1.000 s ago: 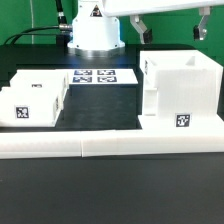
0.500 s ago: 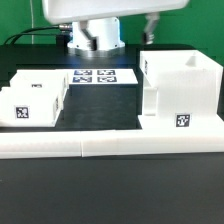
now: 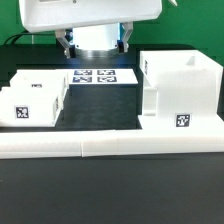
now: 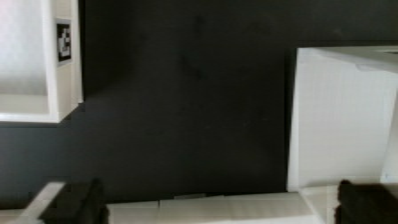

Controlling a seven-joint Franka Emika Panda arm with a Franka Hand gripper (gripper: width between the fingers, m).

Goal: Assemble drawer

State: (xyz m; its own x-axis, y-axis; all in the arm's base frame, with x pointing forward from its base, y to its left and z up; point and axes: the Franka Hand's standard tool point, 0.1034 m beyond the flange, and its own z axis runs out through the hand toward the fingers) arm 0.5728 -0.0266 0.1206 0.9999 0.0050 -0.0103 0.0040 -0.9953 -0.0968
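Observation:
The white hollow housing (image 3: 182, 88) stands on the exterior view's right, open side up, with a tag on its front. A low white tray block (image 3: 35, 98) with four tags lies on the left; I cannot tell whether it is one tray or two. My gripper (image 3: 95, 45) hangs high over the dark gap between them, its white hand filling the top of the view. In the wrist view the gripper (image 4: 231, 205) is open and empty, with dark fingertips (image 4: 75, 200) wide apart. The tray (image 4: 32, 60) and housing (image 4: 347, 110) lie on either side.
The marker board (image 3: 100, 76) lies flat at the back between the parts. A long low white border bar (image 3: 110, 146) runs across the front and also shows in the wrist view (image 4: 231, 210). The arm's base (image 3: 97, 38) stands behind the board.
The arm's white hand has moved toward the exterior view's left and now spans the top of the view. The housing and tray have not moved.

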